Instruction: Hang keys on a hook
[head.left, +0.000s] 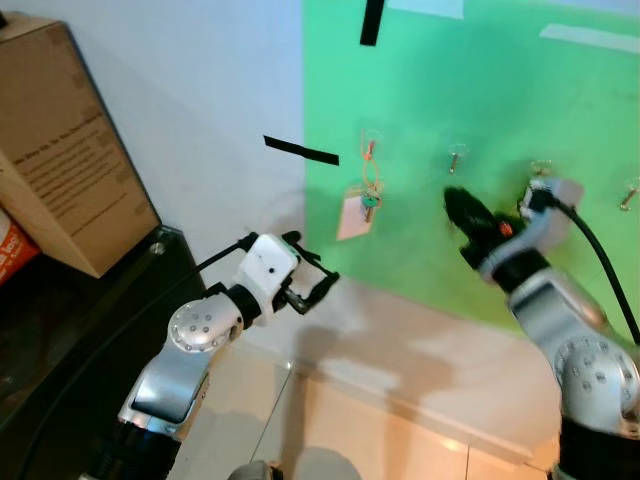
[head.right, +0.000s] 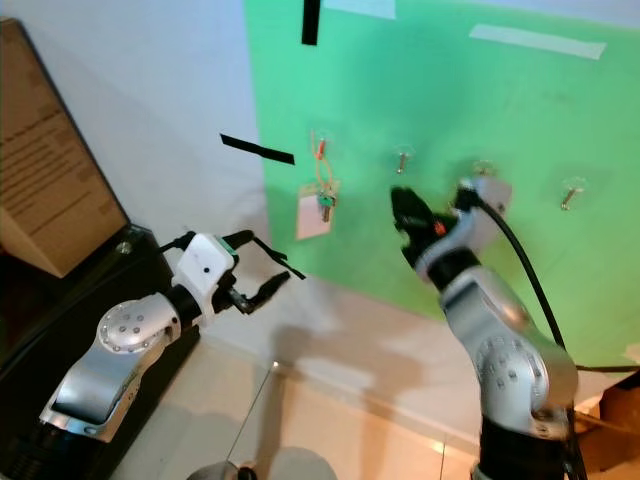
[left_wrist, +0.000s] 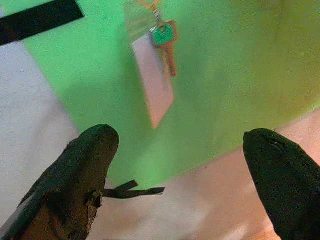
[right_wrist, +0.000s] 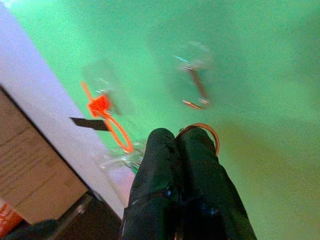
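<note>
Now right fingers (right_wrist: 182, 150) pinch a key ring (right_wrist: 209, 135) near the hook (right_wrist: 196, 85); left fingers (left_wrist: 90, 165) apart.

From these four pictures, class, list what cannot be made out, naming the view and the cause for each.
- Right wrist view: what hangs from the ring is covered by the shut right gripper.
- Right wrist view: the empty hook is blurred, so its shape is unclear.
- Left eye view: the box print is too small to read.
- Left wrist view: the tag face is blurred; the open left gripper is apart from it.
</note>
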